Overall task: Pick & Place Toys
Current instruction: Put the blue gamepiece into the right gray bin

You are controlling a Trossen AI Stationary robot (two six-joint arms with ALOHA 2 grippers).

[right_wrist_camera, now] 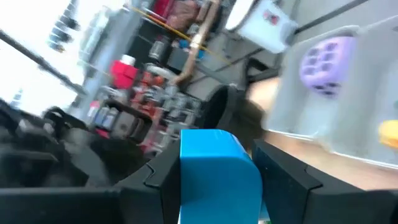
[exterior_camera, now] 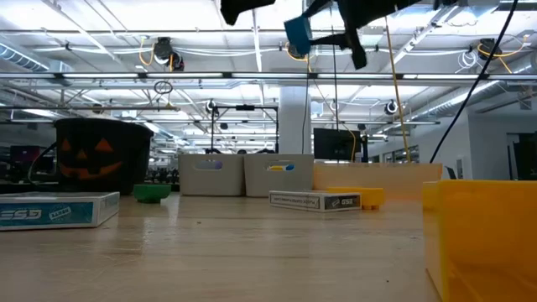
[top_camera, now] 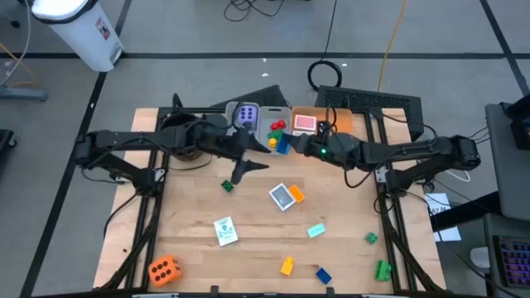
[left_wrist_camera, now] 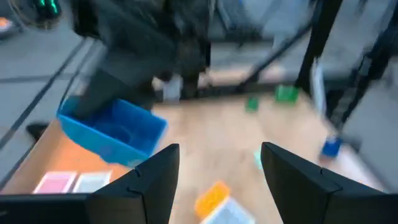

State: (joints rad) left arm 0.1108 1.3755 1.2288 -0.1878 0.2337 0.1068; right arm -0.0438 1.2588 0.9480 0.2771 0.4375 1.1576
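- Wooden tabletop [top_camera: 248, 248] carries everything.
- Picture card [top_camera: 225, 231] near the middle serves as landmark.
- Orange die [top_camera: 164, 270]: toward the near left corner from it.
- Green brick [top_camera: 227, 186]: just beyond it.
- Yellow brick [top_camera: 287, 266], blue brick [top_camera: 323, 275]: to its right.
- Grey bins [top_camera: 263, 122], orange tray [top_camera: 319, 121]: far edge.

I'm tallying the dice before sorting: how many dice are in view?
2. The purple die sits in a grey bin; the orange die lies on the table, lower left in the high view. The arms may hide more.
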